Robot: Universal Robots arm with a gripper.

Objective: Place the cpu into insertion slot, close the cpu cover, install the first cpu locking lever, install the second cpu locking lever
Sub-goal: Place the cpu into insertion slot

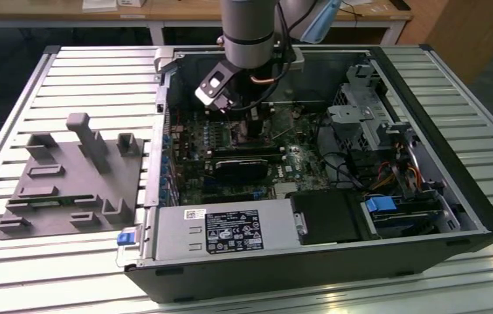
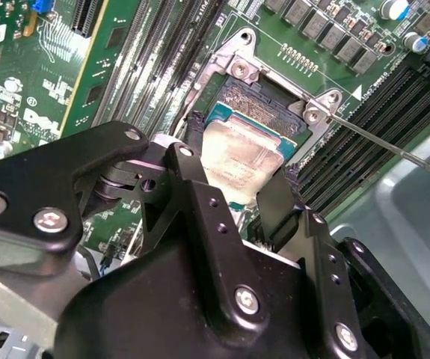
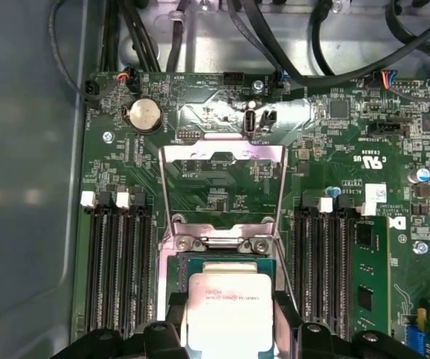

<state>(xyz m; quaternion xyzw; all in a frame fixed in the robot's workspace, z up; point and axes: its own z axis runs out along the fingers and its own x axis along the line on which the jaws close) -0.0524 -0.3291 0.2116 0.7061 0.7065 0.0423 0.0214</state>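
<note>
Exterior view: one arm [image 1: 248, 33] reaches down into one open PC case [image 1: 316, 271], and there are two printed stickers [image 1: 233, 230] on the power supply [image 1: 172, 242].

Second wrist view: the gripper [image 2: 233, 178] is pinching the one cpu [image 2: 241, 146] right over the insertion slot [image 2: 263, 93].

First wrist view: one cpu cover [image 3: 222, 152] is flipped open. There's tiny print on the chip.

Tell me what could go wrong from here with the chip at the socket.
1. The gripper appears shut on the cpu just over the insertion slot. If lowered off-square, the chip could seat crooked or scrape the slot.
2. The cpu cover stands open beside the slot, and the gripper might knock it.
3. A thin lever rod juts out next to the slot and could snag.
</note>
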